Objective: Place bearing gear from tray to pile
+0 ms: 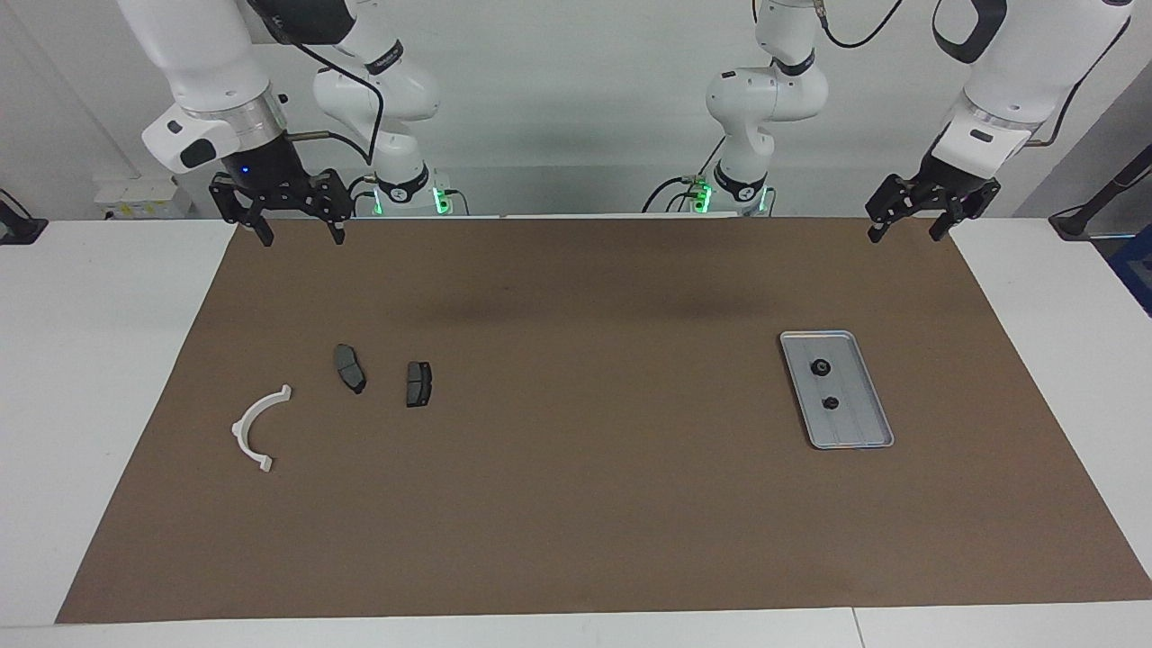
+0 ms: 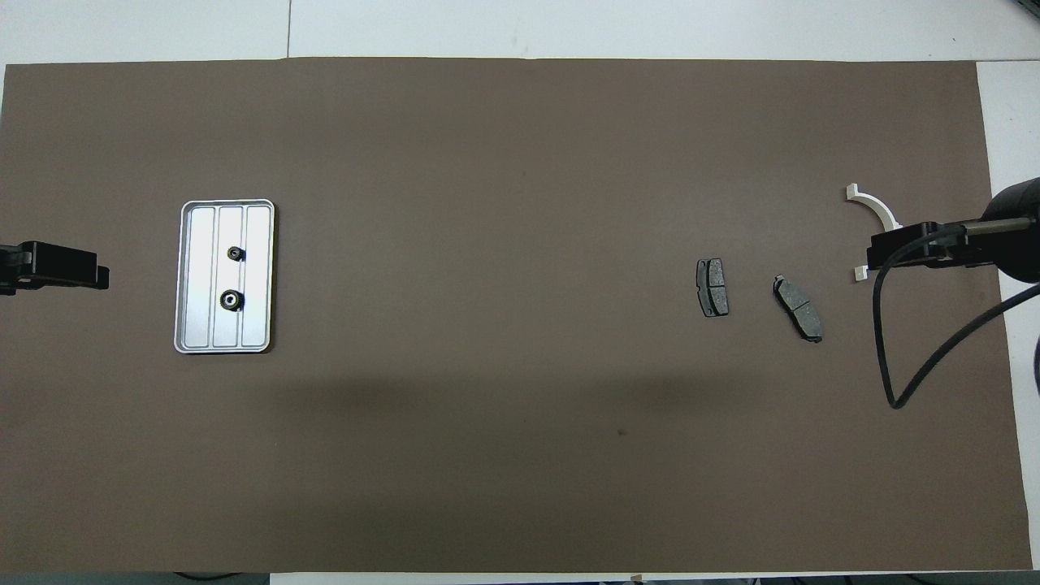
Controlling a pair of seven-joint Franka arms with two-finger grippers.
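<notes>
The silver tray lies toward the left arm's end of the table and holds two small black bearing gears. In the overhead view the tray shows both gears. The pile lies toward the right arm's end: a white semicircular bracket and two dark brake pads. My left gripper hangs open and empty over the mat's left edge. My right gripper hangs open and empty, likewise raised.
A brown mat covers most of the white table. A black cable loops from the right arm's wrist. Both arm bases stand at the table's edge nearest the robots.
</notes>
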